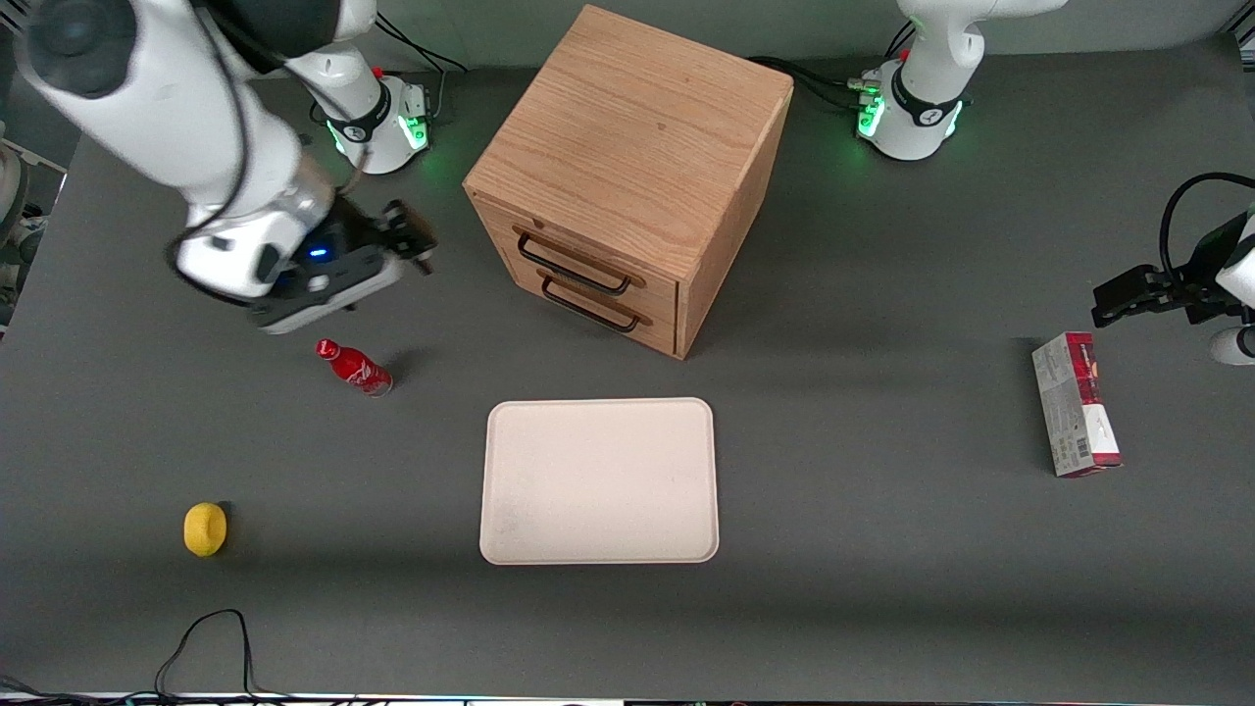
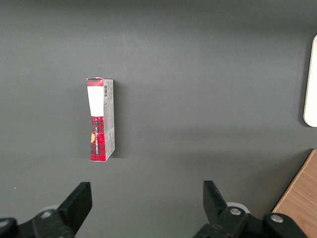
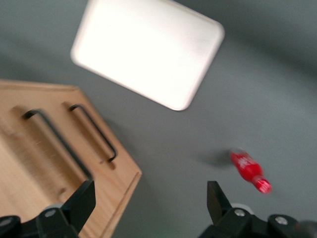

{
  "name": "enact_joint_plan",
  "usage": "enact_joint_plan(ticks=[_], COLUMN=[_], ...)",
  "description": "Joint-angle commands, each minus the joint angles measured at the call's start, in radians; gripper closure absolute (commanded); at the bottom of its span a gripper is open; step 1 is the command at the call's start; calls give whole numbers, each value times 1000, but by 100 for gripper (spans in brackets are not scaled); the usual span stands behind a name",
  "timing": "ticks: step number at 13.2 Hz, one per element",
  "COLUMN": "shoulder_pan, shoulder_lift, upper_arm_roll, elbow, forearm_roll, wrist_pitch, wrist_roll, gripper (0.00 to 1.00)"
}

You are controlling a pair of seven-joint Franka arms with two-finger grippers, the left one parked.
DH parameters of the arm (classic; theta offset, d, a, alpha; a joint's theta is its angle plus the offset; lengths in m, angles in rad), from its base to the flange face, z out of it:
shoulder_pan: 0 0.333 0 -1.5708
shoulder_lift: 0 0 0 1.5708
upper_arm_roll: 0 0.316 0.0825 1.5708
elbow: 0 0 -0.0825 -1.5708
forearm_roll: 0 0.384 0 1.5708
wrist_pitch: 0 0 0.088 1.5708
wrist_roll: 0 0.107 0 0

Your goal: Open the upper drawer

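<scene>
The wooden cabinet (image 1: 627, 127) stands at the middle of the table, both drawers closed. The upper drawer (image 1: 600, 257) carries a thin black bar handle (image 1: 574, 267), just above the lower drawer's identical handle (image 1: 593, 306). My right gripper (image 1: 410, 240) hovers above the table beside the cabinet, toward the working arm's end, clearly apart from the handles. Its fingers are wide open and empty. In the right wrist view the gripper (image 3: 148, 208) looks onto the cabinet front, with the upper drawer's handle (image 3: 55, 144) and the lower handle (image 3: 94, 131) both in sight.
A red bottle (image 1: 355, 368) stands on the table below the gripper, nearer the front camera; it also shows in the right wrist view (image 3: 250, 171). A cream tray (image 1: 598, 480) lies in front of the cabinet. A yellow object (image 1: 205, 529) and a red-white box (image 1: 1074, 404) lie toward the table ends.
</scene>
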Motion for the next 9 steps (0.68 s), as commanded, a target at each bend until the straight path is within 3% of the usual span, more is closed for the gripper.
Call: enact_joint_plan(ticks=[1,3,9], shoulder_pan=[-9,-4,4], shoulder_lift=[59,60,176], upper_arm_roll=[122,170,184], elbow=[69,58,-51], forearm_roll=[-35,-35,-16], wrist_pitch=[-32,-32,38], wrist_roll=[-66,-64,-78], gripper=[0,0,0])
